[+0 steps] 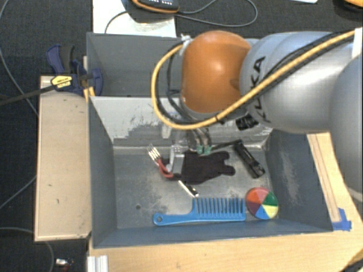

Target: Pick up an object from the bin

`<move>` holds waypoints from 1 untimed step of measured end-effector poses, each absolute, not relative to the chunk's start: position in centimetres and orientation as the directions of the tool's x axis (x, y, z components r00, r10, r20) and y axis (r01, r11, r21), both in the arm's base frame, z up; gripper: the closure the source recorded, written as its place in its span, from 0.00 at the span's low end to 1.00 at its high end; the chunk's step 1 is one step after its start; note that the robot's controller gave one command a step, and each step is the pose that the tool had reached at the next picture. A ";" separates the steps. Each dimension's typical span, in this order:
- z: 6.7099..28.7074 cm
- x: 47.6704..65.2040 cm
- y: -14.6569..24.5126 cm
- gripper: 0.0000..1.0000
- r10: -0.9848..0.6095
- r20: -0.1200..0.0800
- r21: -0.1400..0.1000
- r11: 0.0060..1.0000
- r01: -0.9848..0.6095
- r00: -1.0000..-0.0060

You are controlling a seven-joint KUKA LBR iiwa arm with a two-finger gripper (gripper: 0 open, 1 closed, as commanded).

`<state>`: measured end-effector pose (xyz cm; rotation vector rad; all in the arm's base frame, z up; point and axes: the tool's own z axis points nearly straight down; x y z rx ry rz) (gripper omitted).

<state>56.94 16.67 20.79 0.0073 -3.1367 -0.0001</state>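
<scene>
My gripper [177, 158] hangs low in the middle of the bin, just under the arm's orange cover. It stands at the left edge of a black glove-shaped thing [208, 166] lying flat on the bin floor. A small metal fork with a red handle [160, 161] lies immediately to the gripper's left, its prongs pointing to the upper left. A short white stick [188, 188] lies just below the gripper. I cannot make out anything held in the gripper.
A long blue comb [203, 211] lies along the bin's front wall. A ball in red, green, yellow and blue [261, 203] sits beside its right end. A black pen-like tool [248, 158] lies to the right of the glove.
</scene>
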 end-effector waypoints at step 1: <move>21.3 57.1 16.6 0.00 0.000 -0.003 0.001 1.000 0.000 -1.000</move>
